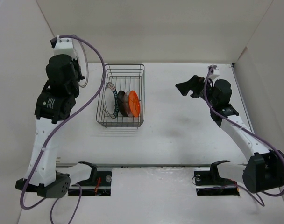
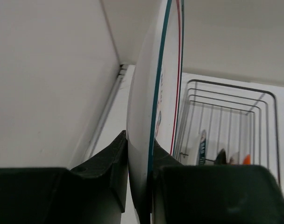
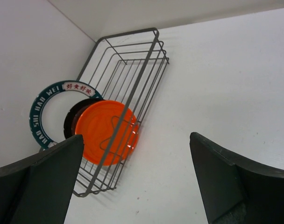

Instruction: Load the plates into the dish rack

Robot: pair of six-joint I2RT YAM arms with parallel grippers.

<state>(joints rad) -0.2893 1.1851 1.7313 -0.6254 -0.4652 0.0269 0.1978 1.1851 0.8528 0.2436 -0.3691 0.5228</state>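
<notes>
Dish rack (image 1: pixel 124 66) sits left of table (image 1: pixel 179 140) centre, toward the far edge, long axis running near to far.

Four plates stand on edge in the near half of the rack, side by side:
- white plate with teal lettered rim (image 3: pixel 39 109), nearest the left edge;
- black plate (image 3: pixel 72 119), then a brownish clear plate, in the middle;
- orange plate (image 3: pixel 104 133), nearest the right edge.

The far half of the rack shows only wire.

Left gripper (image 2: pixel 139 154) is raised by the far-left corner, beside the rack and not touching it. Its jaws are clamped on the lower rim of the white plate with red-green characters (image 2: pixel 146 116). That plate is held upright, edge-on to the wrist camera, with thin teal and red lines along its rim.

Right gripper (image 3: pixel 136 142) hangs above the far right part of the table, well apart from the rack and pointed toward it. Jaws are spread wide with nothing between them.
</notes>
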